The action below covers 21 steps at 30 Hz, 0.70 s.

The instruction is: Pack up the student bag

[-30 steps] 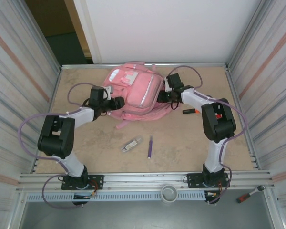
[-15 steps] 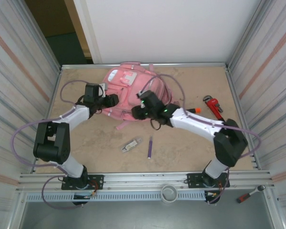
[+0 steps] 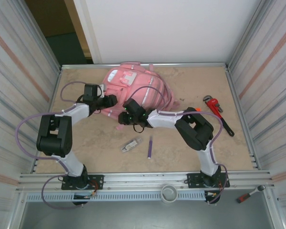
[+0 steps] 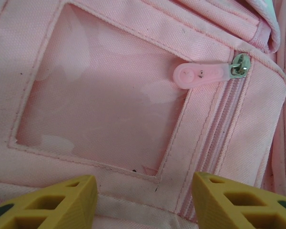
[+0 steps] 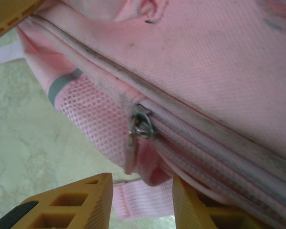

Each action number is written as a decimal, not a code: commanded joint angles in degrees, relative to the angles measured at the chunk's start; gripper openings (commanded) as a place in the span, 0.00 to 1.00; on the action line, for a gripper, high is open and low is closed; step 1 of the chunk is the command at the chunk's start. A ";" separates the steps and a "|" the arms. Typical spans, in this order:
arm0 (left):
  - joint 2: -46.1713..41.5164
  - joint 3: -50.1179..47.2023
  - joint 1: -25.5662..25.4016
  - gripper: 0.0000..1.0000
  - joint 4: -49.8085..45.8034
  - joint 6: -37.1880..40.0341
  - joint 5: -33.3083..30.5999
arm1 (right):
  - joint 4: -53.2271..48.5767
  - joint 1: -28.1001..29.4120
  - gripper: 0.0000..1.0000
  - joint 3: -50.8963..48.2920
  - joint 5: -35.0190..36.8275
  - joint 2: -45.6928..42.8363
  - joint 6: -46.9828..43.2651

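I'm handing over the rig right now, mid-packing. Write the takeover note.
Left gripper: open, over the student bag, near a pink zip pull.
Right gripper: open at the bag's near edge, by a metal zip slider.
Done: nothing visibly packed; zips in view look closed.
Left: open the bag, load the purple pen and small silver item lying on the table.

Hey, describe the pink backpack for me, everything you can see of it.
The pink backpack lies flat at the far middle of the table, woven fabric, somewhat grubby. It has a pale front patch, a stitched pocket panel beside a zip with a pink rubbery pull, a mesh side pocket by a bare metal slider, and a strap trailing toward the arms. The left gripper and right gripper sit open at its near side; contact is unclear.
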 commanded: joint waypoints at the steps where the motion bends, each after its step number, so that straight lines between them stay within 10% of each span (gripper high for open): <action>1: 0.90 0.93 0.46 0.56 -0.04 0.67 0.95 | 2.65 0.07 0.36 2.00 -0.61 1.13 2.26; 21: 1.10 0.65 0.56 0.55 -0.11 1.50 1.89 | -6.84 0.68 0.28 9.97 10.14 4.23 -1.62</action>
